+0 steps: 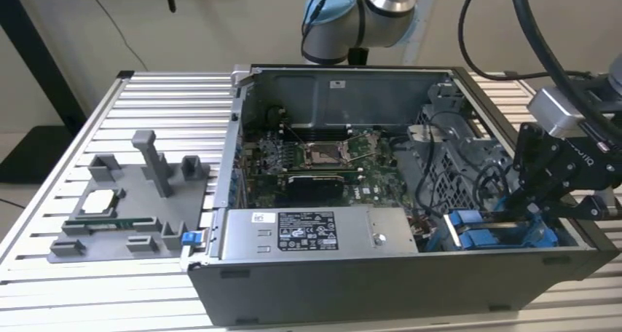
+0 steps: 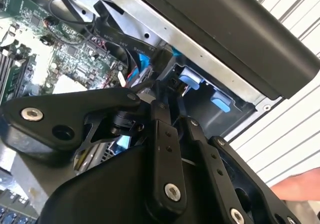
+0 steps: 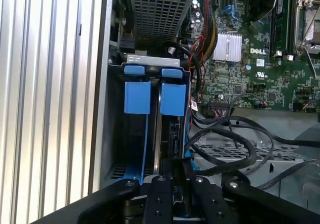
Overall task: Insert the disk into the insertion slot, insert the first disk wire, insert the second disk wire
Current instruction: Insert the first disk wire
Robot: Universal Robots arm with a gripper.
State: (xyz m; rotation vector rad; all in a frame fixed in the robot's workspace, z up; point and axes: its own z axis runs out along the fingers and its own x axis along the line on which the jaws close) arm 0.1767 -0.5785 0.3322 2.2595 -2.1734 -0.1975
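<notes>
Blue-framed disk (image 3: 173,103), seemingly edge-on in slot (image 3: 150,59)

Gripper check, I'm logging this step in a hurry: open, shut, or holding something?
Gripper: closed on a black cable beside the disk, which stands edge-up in the insertion slot.

A robotics lab. An open PC case (image 1: 389,288) sits mid-frame on a slotted aluminium table (image 1: 165,99), robot arm (image 1: 374,12) at top.
</notes>
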